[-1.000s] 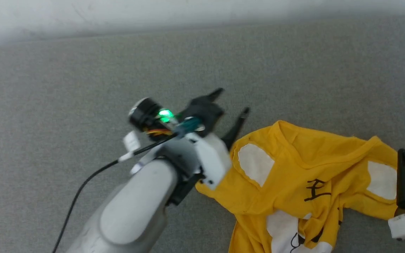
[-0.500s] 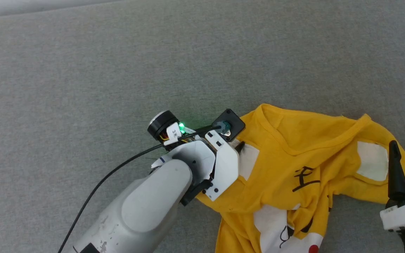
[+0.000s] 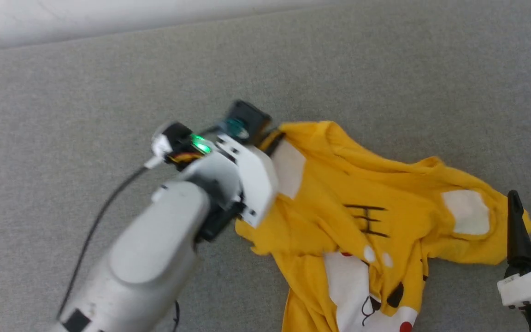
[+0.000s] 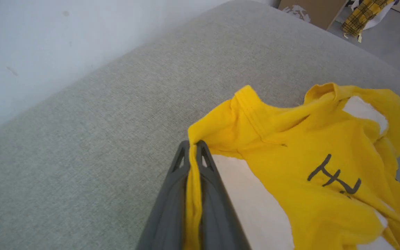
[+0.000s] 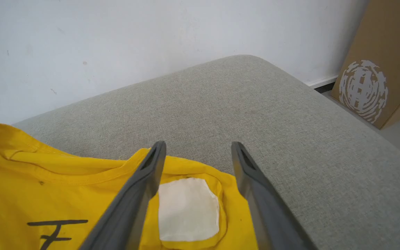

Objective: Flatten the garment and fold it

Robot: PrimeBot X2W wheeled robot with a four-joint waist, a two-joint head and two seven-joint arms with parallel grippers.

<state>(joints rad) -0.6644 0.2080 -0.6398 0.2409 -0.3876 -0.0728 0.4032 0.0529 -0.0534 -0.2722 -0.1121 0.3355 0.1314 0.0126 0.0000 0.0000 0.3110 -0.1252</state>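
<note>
The garment [image 3: 362,216] is a bright yellow T-shirt with white patches, black stroke marks and a red dot, lying crumpled on the grey cushion right of centre. My left gripper [image 3: 273,138] is at its far left edge, beside a white patch. In the left wrist view the left gripper [image 4: 193,146] is shut on a yellow fold of the garment [image 4: 307,146], which is lifted and drawn taut. My right gripper [image 3: 530,203] stands open at the shirt's right end. In the right wrist view the right gripper [image 5: 198,144] hovers over the white patch of the garment [image 5: 64,180], holding nothing.
The grey padded surface [image 3: 109,83] spreads wide to the left and far side, up to a white wall [image 5: 116,34]. Its rounded right edge drops to the floor, where a cardboard box [image 5: 370,69] stands. A plaid cloth [image 4: 363,14] lies on the floor beyond.
My left gripper came down on the shirt's left edge, shut on it and drew it up and away, stretching the cloth. The right gripper stayed open in place. The head camera shifted.
</note>
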